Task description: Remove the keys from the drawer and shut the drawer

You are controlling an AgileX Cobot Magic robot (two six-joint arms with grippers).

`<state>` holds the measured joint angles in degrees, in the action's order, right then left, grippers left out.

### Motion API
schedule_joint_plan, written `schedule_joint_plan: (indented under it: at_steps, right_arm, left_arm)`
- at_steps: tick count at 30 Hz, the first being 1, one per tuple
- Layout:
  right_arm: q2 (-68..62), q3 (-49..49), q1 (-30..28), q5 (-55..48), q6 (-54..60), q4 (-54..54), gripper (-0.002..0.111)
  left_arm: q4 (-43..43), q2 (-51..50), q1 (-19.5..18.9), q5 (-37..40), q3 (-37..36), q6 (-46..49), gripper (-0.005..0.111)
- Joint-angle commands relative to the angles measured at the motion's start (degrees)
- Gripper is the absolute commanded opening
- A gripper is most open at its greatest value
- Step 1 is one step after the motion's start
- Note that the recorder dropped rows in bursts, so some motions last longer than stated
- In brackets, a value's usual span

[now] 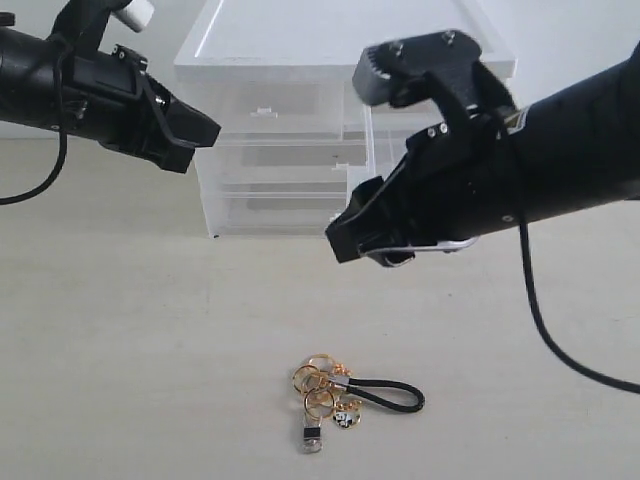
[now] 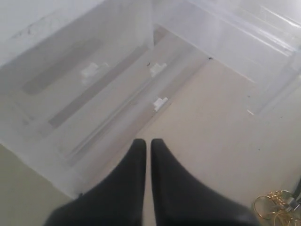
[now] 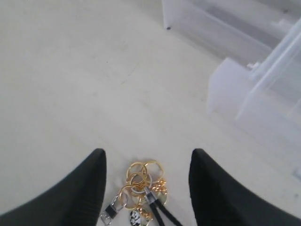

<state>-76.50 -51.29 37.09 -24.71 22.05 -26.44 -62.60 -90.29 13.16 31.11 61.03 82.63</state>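
Several gold rings, black cord: the keys (image 1: 338, 384).

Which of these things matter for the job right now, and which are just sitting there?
Job: keys, on the table; right top drawer, pulled out; right gripper, open over the keys.
Idle: left top drawer; upper full-width drawer; lower full-width drawer.

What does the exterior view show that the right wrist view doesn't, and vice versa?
Exterior only: the left gripper by the cabinet, and the whole cord loop of the keys. Right wrist only: the right gripper open, its fingers framing the keys, clear of them. Both: keys on the table, drawer pulled out.
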Motion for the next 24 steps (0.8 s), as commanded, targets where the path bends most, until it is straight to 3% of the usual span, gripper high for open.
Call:
schedule_joint_plan:
  at_steps: [1,3,7,13,19,24]
  right_arm:
    - [5.3,-1.8,0.0,-0.6,-12.6,14.2,0.043]
    - [7.1,-2.1,0.0,-1.4,-17.0,19.4,0.033]
    - [9.4,-2.1,0.0,-3.5,-19.6,26.4,0.000]
    - [10.0,-2.1,-1.7,-5.4,-29.6,35.0,0.000]
    - [10.0,-2.0,-6.4,-6.8,-29.5,32.7,0.000]
    - [10.0,2.9,-6.8,-4.3,-30.1,32.0,0.000]
  left_arm:
    - [0.6,0.7,0.0,0.2,-0.4,-2.1,0.004]
    - [0.5,0.9,0.0,0.2,-0.4,-3.4,0.004]
    - [0.3,1.8,0.0,2.2,-0.4,-3.6,0.004]
    - [-1.0,4.2,1.3,6.6,-0.4,-2.7,0.004]
    - [-1.0,5.9,9.9,6.4,-0.4,-2.0,0.004]
    - [-0.2,5.5,15.6,3.8,-0.4,-2.0,0.004]
